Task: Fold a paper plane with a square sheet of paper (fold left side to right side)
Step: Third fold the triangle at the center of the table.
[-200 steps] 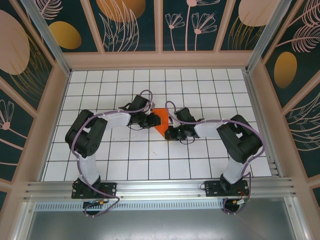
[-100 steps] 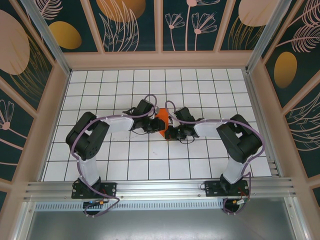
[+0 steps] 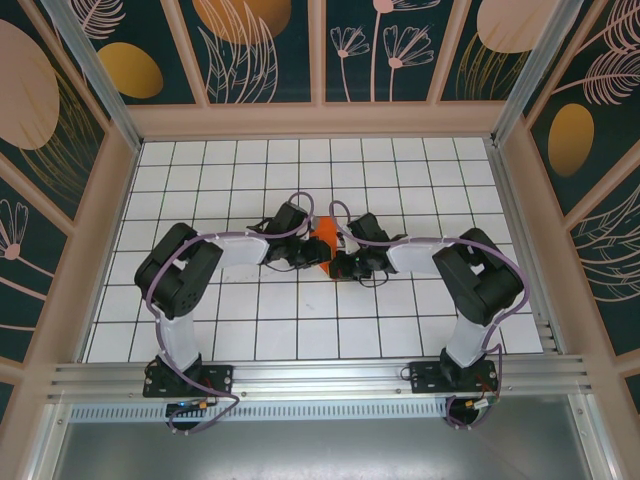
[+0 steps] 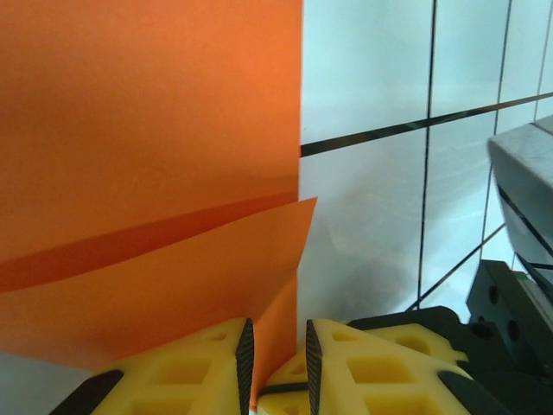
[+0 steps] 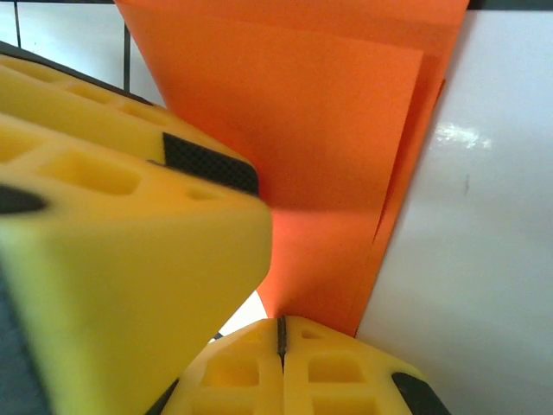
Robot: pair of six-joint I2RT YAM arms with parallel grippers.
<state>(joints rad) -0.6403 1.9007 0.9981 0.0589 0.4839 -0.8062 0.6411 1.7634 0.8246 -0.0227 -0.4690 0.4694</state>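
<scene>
The square sheet of paper (image 3: 322, 242) is bright orange and partly folded, lying mid-table between my two grippers. In the left wrist view the paper (image 4: 147, 112) has a raised flap running down into my left gripper (image 4: 276, 327). Its jaws stand a narrow gap apart, and the flap lies against the left pad without being visibly pinched. My right gripper (image 5: 281, 322) is shut, pads together, with its tips at the near corner of the layered paper (image 5: 337, 130). From above, the left gripper (image 3: 310, 250) and right gripper (image 3: 338, 262) almost touch.
A yellow finger of the left gripper (image 5: 130, 233) looms close beside the right one. The right arm's grey and black body (image 4: 518, 216) stands just right of the left fingers. White grid tiles (image 3: 300, 340) surround the paper, and wooden walls (image 3: 320, 120) fence the table.
My left gripper has moved right toward the right gripper, carrying the paper's left part over. The orange patch seen from above has become narrower. The right arm has stayed put.
</scene>
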